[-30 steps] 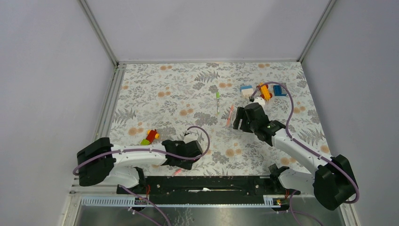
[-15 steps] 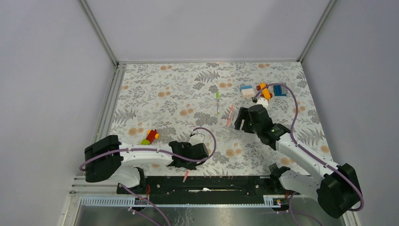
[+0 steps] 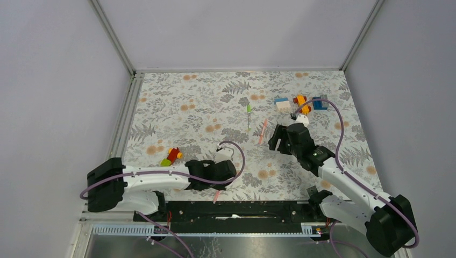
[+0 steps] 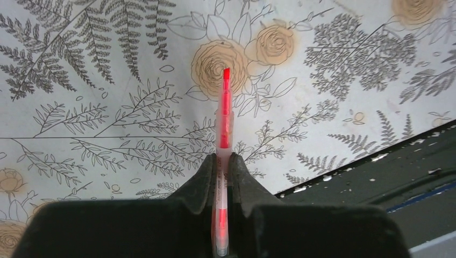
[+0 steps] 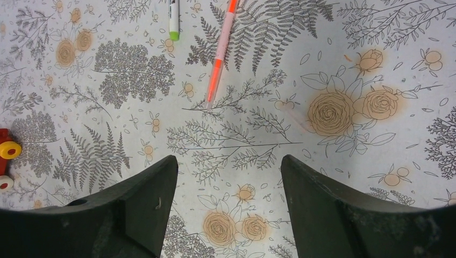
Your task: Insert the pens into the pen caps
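Left wrist view: your left gripper clamps a pink pen over the table; your right gripper gapes near a second pen.

Nothing here is showing up as readable text: no label, brand, number or sign. The only lettering is sitting on the pink pen, where a short line of tiny dark print is running along its pale barrel, right where the left end effector is pinching it. Those characters are coming out too small and blurred to make out.
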Robot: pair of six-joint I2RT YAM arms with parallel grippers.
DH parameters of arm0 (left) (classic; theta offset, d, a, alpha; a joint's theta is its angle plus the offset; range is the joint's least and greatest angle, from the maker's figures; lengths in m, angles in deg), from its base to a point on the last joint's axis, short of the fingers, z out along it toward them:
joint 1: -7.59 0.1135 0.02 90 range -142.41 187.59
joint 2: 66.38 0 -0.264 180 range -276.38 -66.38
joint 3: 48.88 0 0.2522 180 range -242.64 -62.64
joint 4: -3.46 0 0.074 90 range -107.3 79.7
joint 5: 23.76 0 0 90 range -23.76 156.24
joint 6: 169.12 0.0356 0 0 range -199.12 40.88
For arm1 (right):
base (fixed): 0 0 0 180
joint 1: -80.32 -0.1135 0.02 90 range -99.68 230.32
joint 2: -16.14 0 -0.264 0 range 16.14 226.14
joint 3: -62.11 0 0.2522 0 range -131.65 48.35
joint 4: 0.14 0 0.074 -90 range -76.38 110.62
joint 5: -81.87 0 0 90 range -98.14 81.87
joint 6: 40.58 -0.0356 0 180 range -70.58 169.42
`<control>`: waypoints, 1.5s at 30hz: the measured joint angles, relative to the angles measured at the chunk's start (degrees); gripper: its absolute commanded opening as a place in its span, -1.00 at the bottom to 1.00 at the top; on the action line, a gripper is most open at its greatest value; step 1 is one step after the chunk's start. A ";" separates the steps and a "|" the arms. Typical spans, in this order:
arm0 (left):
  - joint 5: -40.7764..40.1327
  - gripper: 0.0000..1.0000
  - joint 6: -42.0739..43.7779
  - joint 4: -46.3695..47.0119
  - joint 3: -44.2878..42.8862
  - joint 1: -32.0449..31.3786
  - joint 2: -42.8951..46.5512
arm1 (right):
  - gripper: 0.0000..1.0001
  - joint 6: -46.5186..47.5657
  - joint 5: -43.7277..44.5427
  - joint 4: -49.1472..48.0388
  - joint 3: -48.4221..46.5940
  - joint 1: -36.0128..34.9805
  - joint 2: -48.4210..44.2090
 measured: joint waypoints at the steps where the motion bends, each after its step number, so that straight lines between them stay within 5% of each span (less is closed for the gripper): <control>1: -0.15 -1.00 0.24 0.24 -0.02 0.00 0.37 | 0.52 -0.02 0.00 0.02 0.00 0.00 0.15; 8: -0.37 -1.00 1.92 4.33 0.00 0.28 5.25 | 0.49 -0.55 -5.66 -3.63 1.57 0.02 -0.28; 18: 1.95 -1.00 3.23 15.23 -0.85 7.37 9.22 | 0.48 -1.95 -17.53 -15.23 10.97 0.04 -13.53; 35: 11.06 -1.00 2.14 34.18 -8.22 14.36 2.43 | 0.29 -5.22 -35.52 -30.56 16.35 0.04 -18.36; 45: 13.79 -1.00 0.35 39.87 -8.22 14.34 1.33 | 0.11 -7.34 -36.81 -36.20 16.68 0.04 -16.63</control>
